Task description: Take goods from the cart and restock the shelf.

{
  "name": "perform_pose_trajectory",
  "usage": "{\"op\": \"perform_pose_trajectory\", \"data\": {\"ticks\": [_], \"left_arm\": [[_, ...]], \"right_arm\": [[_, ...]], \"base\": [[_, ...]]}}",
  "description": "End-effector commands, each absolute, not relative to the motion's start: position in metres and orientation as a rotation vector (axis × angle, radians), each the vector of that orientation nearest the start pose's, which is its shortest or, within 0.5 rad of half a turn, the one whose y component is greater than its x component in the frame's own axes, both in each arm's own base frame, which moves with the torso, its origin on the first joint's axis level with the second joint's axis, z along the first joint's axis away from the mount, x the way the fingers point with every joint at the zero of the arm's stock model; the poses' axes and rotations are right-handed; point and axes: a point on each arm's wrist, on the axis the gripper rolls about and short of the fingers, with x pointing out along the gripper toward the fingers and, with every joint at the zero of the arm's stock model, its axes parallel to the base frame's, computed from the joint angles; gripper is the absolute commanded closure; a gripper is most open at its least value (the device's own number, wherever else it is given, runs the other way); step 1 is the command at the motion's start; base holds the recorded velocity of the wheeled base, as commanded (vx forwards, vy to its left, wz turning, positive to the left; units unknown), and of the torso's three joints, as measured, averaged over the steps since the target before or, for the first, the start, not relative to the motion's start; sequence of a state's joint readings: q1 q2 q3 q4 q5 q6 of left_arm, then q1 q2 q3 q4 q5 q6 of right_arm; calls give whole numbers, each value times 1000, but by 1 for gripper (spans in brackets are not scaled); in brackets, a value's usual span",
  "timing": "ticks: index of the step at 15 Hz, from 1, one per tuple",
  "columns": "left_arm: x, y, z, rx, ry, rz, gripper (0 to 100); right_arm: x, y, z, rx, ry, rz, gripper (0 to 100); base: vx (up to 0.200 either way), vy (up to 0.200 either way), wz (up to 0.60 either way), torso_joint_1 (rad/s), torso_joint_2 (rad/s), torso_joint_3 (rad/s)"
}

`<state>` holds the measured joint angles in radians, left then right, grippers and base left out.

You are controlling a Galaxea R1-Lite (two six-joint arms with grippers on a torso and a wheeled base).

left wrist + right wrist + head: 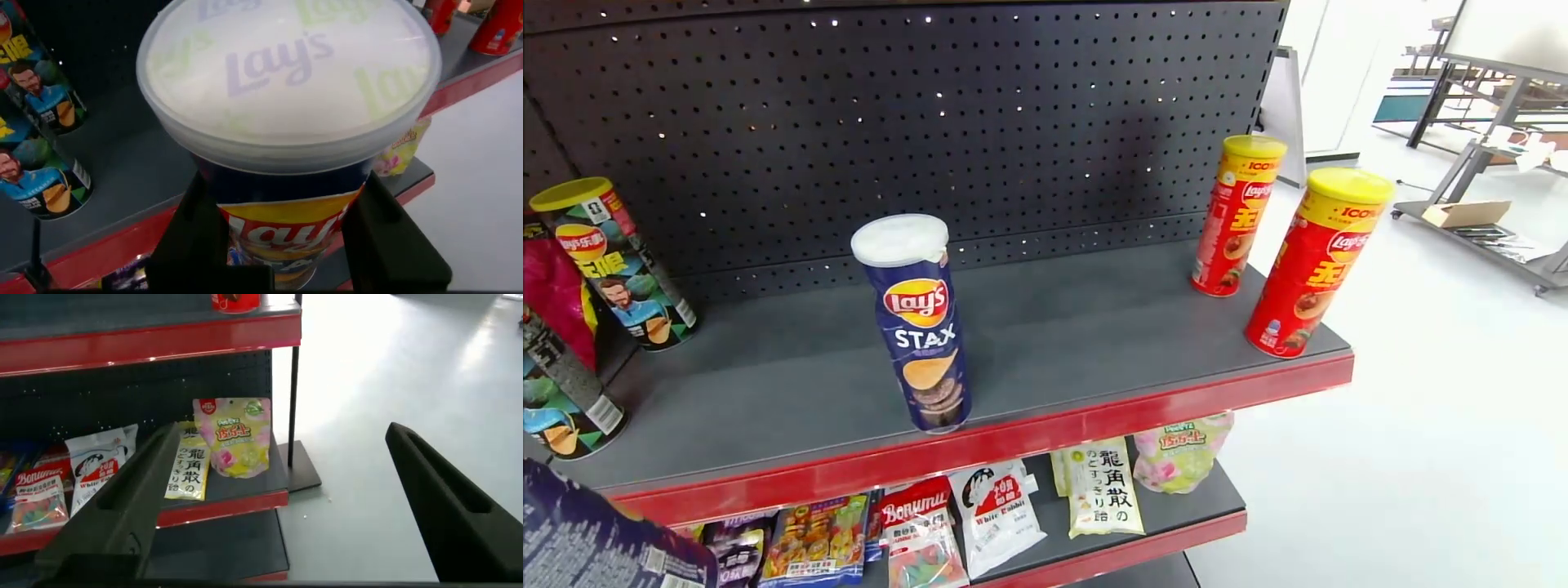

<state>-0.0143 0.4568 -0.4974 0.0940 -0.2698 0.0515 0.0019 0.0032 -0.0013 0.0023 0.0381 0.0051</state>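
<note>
I see the grey shelf (1054,343) carrying one blue can (920,327) upright near its front edge and two red cans (1315,265) at its right end. My left gripper (286,204) is clamped around a second blue can (286,98) with a white lid, held just before the shelf's red front edge, toward its left end. My right gripper (283,437) hangs with its fingers wide apart, facing the snack bags (231,434) on the lower shelf (221,508).
</note>
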Motion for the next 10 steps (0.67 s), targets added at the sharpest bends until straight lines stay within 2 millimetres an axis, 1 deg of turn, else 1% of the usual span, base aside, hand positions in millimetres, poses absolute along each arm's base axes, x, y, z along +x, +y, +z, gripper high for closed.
{"op": "perform_pose_trajectory", "data": {"ticks": [1, 2, 6, 7, 8, 9, 10], "left_arm": [[33, -6, 230, 36, 101, -286, 100], [49, -7, 235, 37, 110, -290, 100], [125, -8, 247, 34, 161, -302, 100], [140, -9, 249, 31, 171, -319, 100], [148, -10, 248, 29, 178, -332, 100], [163, -10, 248, 27, 186, -351, 100], [184, -11, 247, 26, 192, -353, 100]], "right_arm": [[-22, 1, 75, 5, 8, 41, 0], [-23, 1, 76, 5, 6, 40, 0], [-23, 1, 76, 5, 6, 40, 0], [-22, 1, 75, 5, 6, 40, 0], [-22, 1, 75, 5, 6, 40, 0], [-22, 1, 75, 5, 6, 40, 0], [-22, 1, 75, 5, 6, 40, 0]], "base": [[0, 0, 0, 0, 0, 0], [0, 0, 0, 0, 0, 0], [0, 0, 0, 0, 0, 0], [0, 0, 0, 0, 0, 0], [0, 0, 0, 0, 0, 0], [0, 0, 0, 0, 0, 0], [0, 0, 0, 0, 0, 0]]}}
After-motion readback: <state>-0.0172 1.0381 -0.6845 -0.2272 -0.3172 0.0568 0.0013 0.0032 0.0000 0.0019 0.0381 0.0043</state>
